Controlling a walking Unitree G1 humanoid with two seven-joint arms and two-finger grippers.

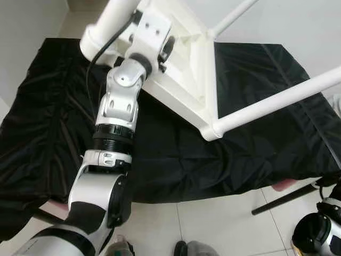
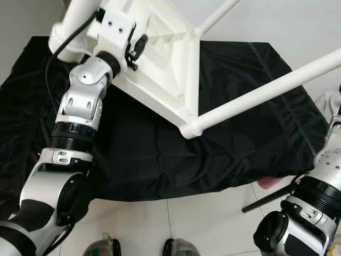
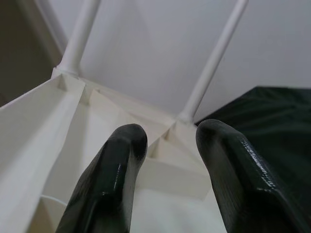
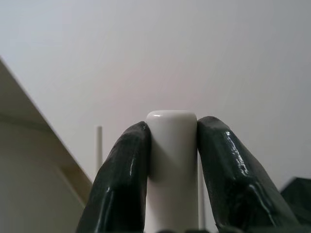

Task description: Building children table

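White children's table (image 1: 184,69), inverted and tilted, one corner resting on black cloth (image 1: 250,154) spread over a raised surface above a tiled floor (image 1: 213,224). Three legs visible from the head views: one near leg (image 1: 277,101) running out from the low corner socket toward the robot's right, long axis slanting upward; a second rising at the top of the frame; a third thick one at upper left. Right gripper (image 4: 172,165) pinching the rounded end of a white leg (image 4: 171,160), fingers pressed against both sides. Left gripper (image 3: 170,160) spread, nothing between its fingers (image 3: 116,170), poised just over the ribbed underside of the tabletop, far corner sockets ahead. Left arm (image 1: 120,112) nearer the tabletop frame. No legible brand, label or writing.
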